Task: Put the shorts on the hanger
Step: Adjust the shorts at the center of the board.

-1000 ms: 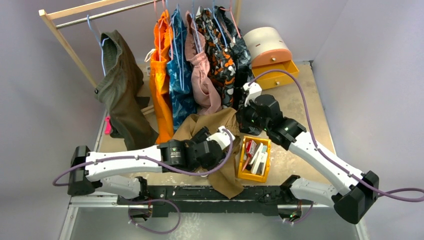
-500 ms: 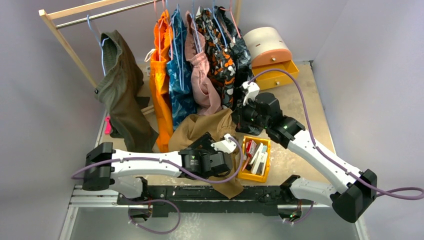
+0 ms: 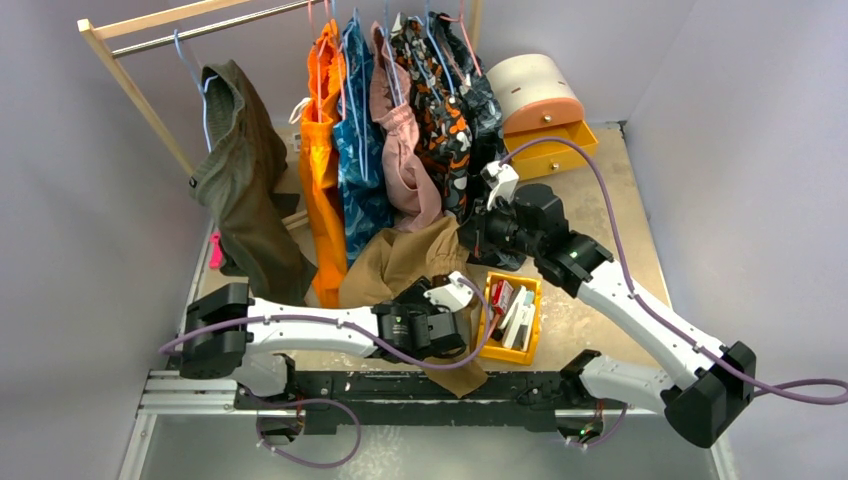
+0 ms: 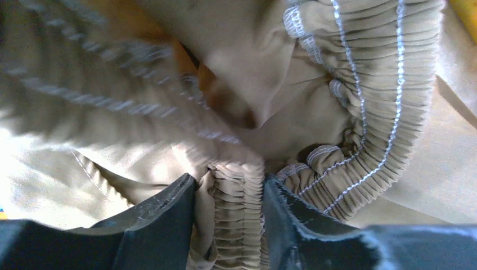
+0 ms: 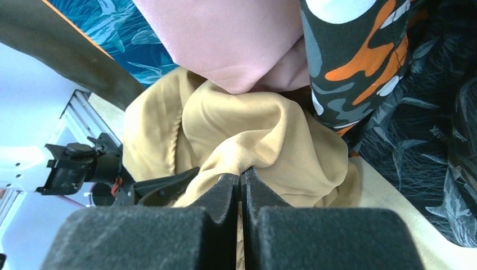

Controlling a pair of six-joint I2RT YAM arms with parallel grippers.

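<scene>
Pinching the shorts (image 3: 400, 262), left fingers (image 4: 160, 225) on the gathered waistband (image 4: 236, 194), right fingers (image 5: 211, 202) tight on a fold

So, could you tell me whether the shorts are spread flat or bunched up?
Bunched up: the shorts lie heaped in crumpled folds, not flat.

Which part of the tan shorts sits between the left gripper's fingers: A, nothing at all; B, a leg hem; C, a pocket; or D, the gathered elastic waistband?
D: the left wrist view shows the left gripper pinching a ribbed, gathered band of the shorts between its two dark jaws.
</scene>
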